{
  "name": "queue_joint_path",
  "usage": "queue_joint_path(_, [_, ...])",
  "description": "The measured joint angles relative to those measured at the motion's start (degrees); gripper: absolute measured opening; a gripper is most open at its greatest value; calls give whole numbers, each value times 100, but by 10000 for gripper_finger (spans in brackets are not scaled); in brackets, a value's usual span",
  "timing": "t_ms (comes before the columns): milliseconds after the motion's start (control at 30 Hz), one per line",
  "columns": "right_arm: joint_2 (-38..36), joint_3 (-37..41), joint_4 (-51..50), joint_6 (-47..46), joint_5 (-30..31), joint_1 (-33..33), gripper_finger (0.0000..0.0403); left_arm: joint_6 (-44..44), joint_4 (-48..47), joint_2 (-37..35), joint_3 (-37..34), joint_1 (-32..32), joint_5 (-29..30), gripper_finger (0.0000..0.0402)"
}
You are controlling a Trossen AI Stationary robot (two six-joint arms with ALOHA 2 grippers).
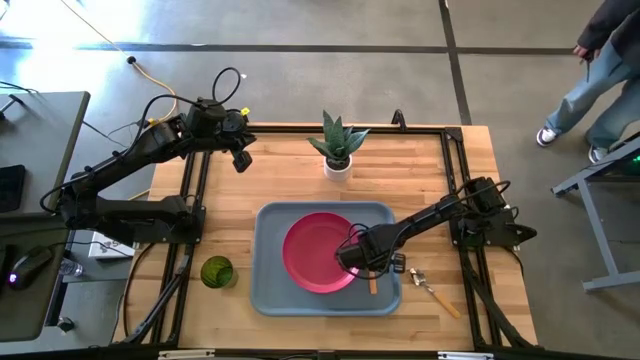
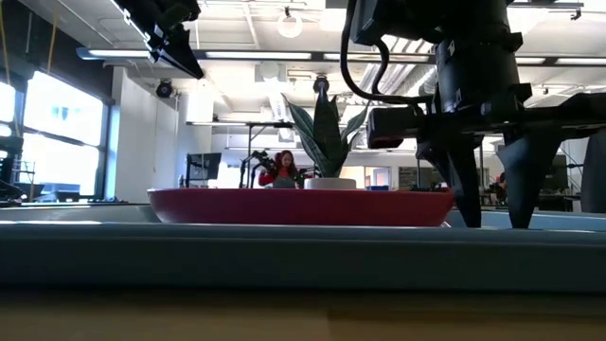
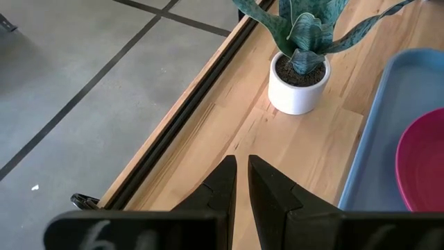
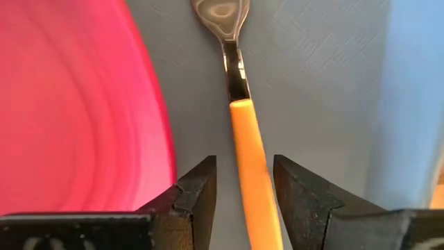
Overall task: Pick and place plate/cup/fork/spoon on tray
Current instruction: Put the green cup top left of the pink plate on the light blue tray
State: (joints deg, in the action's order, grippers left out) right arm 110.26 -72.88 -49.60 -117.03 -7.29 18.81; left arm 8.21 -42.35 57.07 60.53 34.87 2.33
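Observation:
The grey-blue tray (image 1: 270, 290) lies at the table's middle with the pink-red plate (image 1: 318, 252) on it. The spoon (image 4: 239, 104) lies on the tray floor between the plate (image 4: 76, 104) and the tray's right rim, with its orange handle (image 1: 373, 286) toward the near edge. My right gripper (image 4: 244, 163) points down over it, open, with one finger on each side of the handle and a gap to each. The green cup (image 1: 217, 272) stands on the table left of the tray. The fork (image 1: 436, 293) lies on the table right of the tray. My left gripper (image 1: 242, 160) is shut and empty, high at the far left.
A white pot with a spiky green plant (image 1: 337, 148) stands behind the tray near the far edge. Black frame rails run along the table's left and right sides. A person (image 1: 600, 70) stands on the floor beyond the table's far right corner.

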Motion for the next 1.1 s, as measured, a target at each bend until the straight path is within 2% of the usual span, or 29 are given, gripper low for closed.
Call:
queue_joint_path(533, [2, -25, -157, -150, -3, 24, 133, 0, 0, 1, 0, 2, -1, 30])
queue_joint_path(800, [-72, -26, -180, -151, 17, 120, 106, 105, 0, 1, 0, 0, 0, 30])
queue_joint_path(1100, [-467, -31, -403, -151, 440, 114, 99, 114, 24, 1, 0, 0, 0, 30])
